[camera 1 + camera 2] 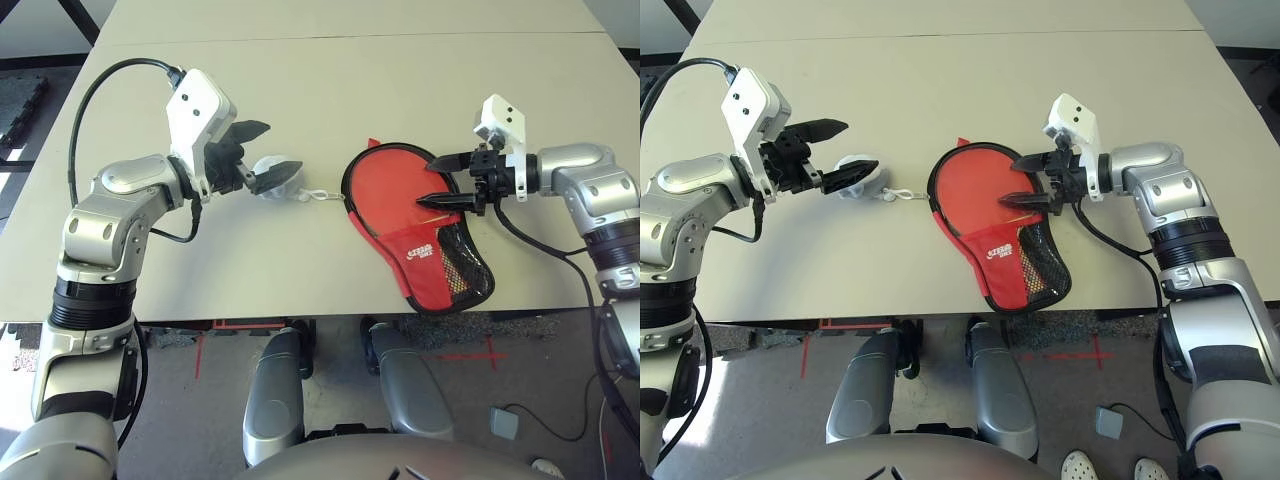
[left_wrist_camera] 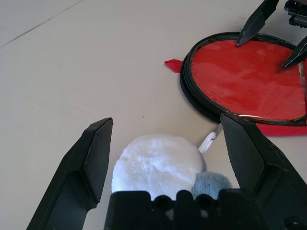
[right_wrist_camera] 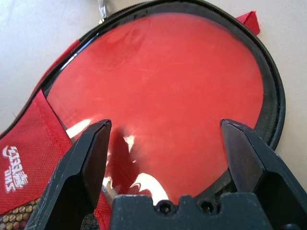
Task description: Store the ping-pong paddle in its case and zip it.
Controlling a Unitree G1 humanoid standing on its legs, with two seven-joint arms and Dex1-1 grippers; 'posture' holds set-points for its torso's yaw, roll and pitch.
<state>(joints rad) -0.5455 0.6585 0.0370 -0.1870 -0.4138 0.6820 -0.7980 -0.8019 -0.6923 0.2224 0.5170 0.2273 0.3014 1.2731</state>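
Right claw (image 1: 437, 180) spread over paddle (image 1: 390, 185) lying in unzipped case (image 1: 425, 262). Left claw (image 1: 262, 152) spread around white pompom (image 2: 158, 165) beside case. Zipping left.

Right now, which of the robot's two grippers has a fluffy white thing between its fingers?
The left gripper: a white pom-pom lies between its open fingers, while the right gripper hovers open over the red case.

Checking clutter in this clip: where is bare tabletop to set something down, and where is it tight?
Free: the table beyond both tools, and its near strip left of the case. Crowded: the middle, where the left tool straddles a white pom-pom chained to the case, and the right tool hovers over it.
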